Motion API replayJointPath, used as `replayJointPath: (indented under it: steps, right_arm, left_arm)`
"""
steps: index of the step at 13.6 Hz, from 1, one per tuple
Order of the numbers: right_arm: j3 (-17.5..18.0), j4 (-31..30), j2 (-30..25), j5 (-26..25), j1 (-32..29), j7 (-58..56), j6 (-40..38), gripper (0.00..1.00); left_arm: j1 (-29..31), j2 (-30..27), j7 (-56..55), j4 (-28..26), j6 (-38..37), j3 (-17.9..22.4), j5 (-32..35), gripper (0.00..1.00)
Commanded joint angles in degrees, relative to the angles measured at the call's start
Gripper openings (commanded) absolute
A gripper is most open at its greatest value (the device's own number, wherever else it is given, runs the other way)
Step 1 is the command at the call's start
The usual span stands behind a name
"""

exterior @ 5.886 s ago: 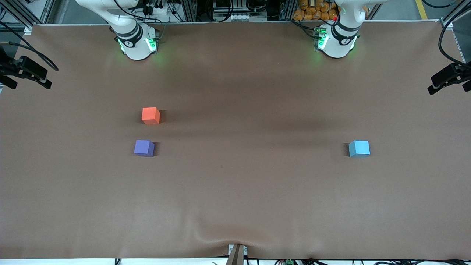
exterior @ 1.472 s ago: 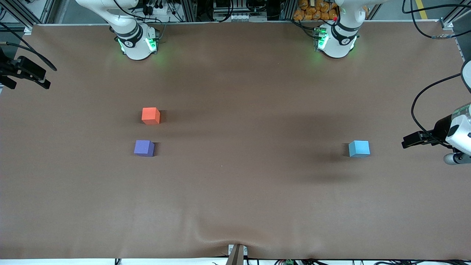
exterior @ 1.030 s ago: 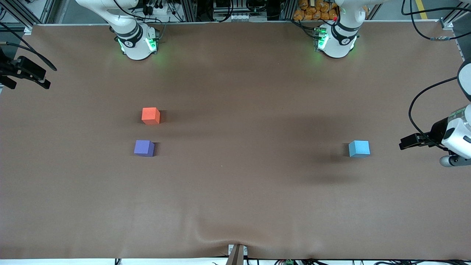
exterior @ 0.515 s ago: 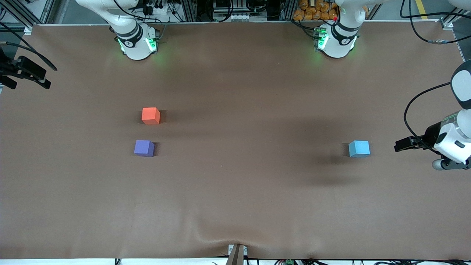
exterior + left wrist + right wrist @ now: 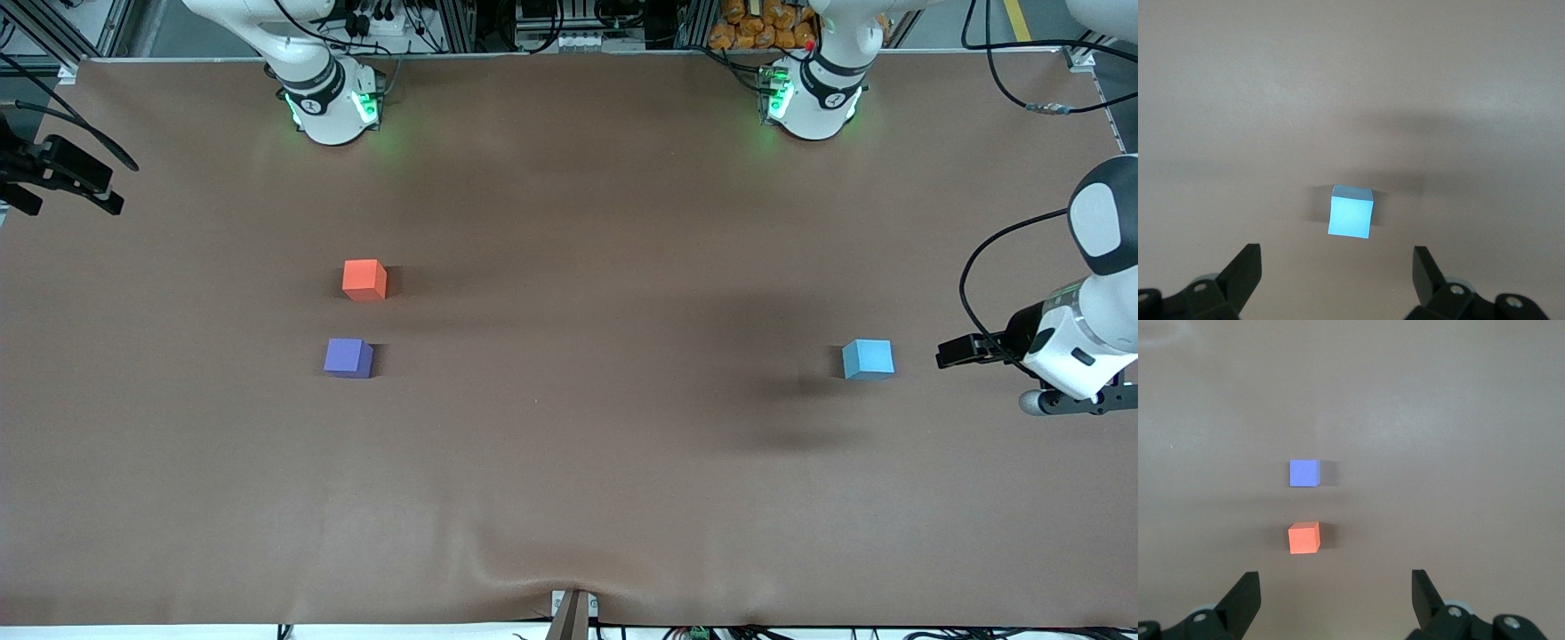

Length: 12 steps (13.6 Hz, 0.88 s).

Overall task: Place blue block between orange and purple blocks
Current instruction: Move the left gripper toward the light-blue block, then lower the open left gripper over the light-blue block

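The blue block point(image 5: 868, 359) point(image 5: 1351, 211) sits on the brown table toward the left arm's end. Up in the air beside it, over the table at that end, is my left gripper point(image 5: 1062, 402) point(image 5: 1337, 257). It is open and empty, and the block lies ahead of its fingertips, not between them. The orange block point(image 5: 364, 280) point(image 5: 1304, 538) and the purple block point(image 5: 348, 358) point(image 5: 1304, 473) stand a small gap apart toward the right arm's end, the purple one nearer the front camera. My right gripper point(image 5: 1336, 580) waits high above them, open and empty.
Both arm bases point(image 5: 333, 107) point(image 5: 813, 102) stand at the table's back edge. A black cable point(image 5: 978, 267) loops off the left wrist. The brown cover point(image 5: 569, 462) has a wrinkle near the front edge point(image 5: 524, 569).
The left arm's hand has come in from the table's end toward the blue block, still open. The right arm and all three blocks have not moved.
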Motion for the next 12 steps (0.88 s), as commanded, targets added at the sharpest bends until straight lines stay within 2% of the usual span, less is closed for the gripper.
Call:
replayJointPath:
  steps: [1, 12]
  right_arm:
    - [0.81, 1.12, 0.54, 1.03, -1.51, -0.83, -0.67, 1.0]
    - [0.81, 1.12, 0.54, 1.03, -1.51, -0.75, -0.67, 1.0]
  left_arm:
    - [-0.38, -0.43, -0.14, -2.31, 2.54, 0.16, 0.35, 1.0]
    - [0.49, -1.22, 0.38, -4.68, 2.81, 0.25, 0.26, 1.0]
